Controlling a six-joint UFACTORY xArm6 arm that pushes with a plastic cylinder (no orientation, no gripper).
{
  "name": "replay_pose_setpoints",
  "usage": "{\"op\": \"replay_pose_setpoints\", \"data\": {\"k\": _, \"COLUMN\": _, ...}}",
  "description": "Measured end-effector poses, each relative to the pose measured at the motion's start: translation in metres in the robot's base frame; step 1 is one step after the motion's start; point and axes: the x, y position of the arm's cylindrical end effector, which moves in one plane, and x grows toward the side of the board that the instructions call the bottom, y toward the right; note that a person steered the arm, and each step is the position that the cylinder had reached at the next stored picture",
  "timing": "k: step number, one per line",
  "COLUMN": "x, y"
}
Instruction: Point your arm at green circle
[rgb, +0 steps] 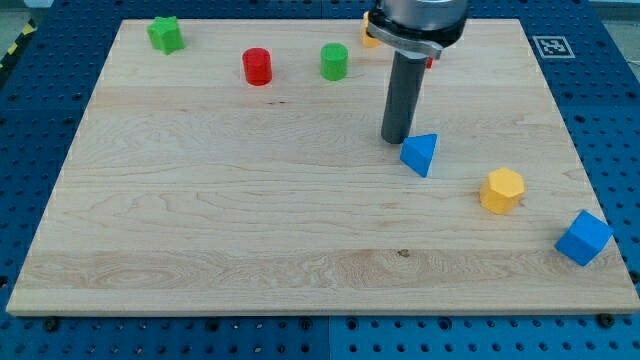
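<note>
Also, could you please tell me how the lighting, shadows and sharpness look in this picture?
In the camera view, lighting is even and soft, with no glare on the wooden board; my tip and the blue triangular block cast only faint, short shadows; the blocks look sharp, and the board's edges show no noticeable distortion.

From my tip (396, 139), the green circle (334, 61) lies toward eleven o'clock, and the bare wooden board (250, 220) between them holds nothing in the way. The red cylinder (257, 66) stands just beside the circle at its nine o'clock, with the green star (165, 34) farther out that way. The blue triangle (421, 154) sits just beside my tip at four o'clock, crowding that side. The yellow hexagon (502, 190) and blue cube (583, 237) stand well apart toward four o'clock.
</note>
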Motion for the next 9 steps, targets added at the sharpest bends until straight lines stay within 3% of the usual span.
{"op": "replay_pose_setpoints", "data": {"k": 2, "x": 0.030, "y": 0.030}}
{"op": "replay_pose_setpoints", "data": {"k": 6, "x": -0.100, "y": 0.021}}
{"op": "replay_pose_setpoints", "data": {"k": 9, "x": -0.146, "y": -0.036}}
